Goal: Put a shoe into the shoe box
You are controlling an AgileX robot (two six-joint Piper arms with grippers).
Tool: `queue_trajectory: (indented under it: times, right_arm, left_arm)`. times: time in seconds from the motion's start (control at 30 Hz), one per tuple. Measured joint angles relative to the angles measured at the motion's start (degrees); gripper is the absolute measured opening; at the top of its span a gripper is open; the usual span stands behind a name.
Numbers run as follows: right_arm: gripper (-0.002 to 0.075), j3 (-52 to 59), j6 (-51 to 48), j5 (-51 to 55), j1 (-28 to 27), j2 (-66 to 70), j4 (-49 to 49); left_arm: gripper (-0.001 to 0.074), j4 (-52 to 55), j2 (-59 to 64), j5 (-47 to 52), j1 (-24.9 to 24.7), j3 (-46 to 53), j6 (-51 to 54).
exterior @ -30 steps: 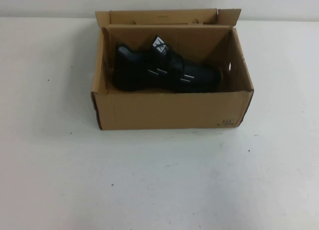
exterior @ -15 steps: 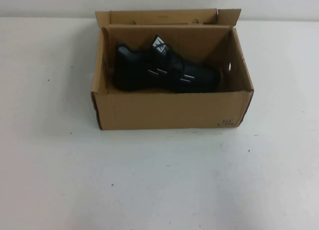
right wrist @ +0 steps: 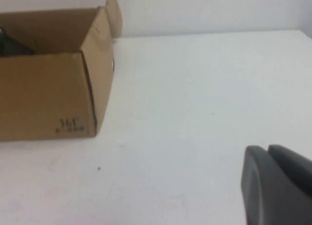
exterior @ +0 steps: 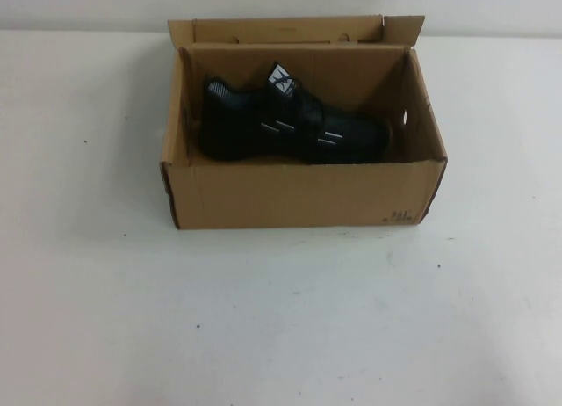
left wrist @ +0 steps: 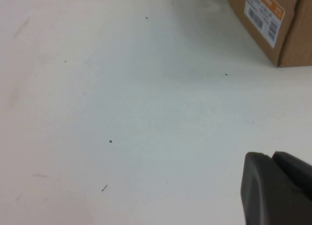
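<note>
A black shoe (exterior: 285,125) with white stripes lies on its side inside the open brown cardboard shoe box (exterior: 299,195) at the table's far middle. Neither arm shows in the high view. My left gripper (left wrist: 273,159) is shut and empty, low over the bare table, with a corner of the box (left wrist: 278,20) ahead of it. My right gripper (right wrist: 267,152) is shut and empty over the table, with the box (right wrist: 48,93) off to one side and a dark bit of the shoe (right wrist: 12,45) showing over its rim.
The white table (exterior: 281,318) spreads around the box. A pale wall runs along the table's far edge (exterior: 88,10). The box flaps (exterior: 290,28) stand open at the back.
</note>
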Motion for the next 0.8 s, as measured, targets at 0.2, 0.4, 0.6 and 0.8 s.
queue_trajectory:
  times: [0.2,0.4,0.6,0.8]
  right_arm:
    - [-0.0017,0.51,1.0,9.49,0.0,-2.63,-1.24]
    - [-0.0017,0.51,1.66,11.13,0.0,-3.36,-1.27]
    - [-0.0017,0.51,1.75,11.25,0.0,-3.36,-0.75]
    - [-0.0017,0.51,1.86,11.34,0.0,-3.36,-0.67]
  left_arm:
    - [-0.0001,0.0,0.0,0.0,0.0,0.0,0.0]
    - [-0.0001,0.0,0.0,0.0,0.0,0.0,0.0]
    - [-0.0001,0.0,0.0,0.0,0.0,0.0,0.0]
    - [-0.0001,0.0,0.0,0.0,0.0,0.0,0.0]
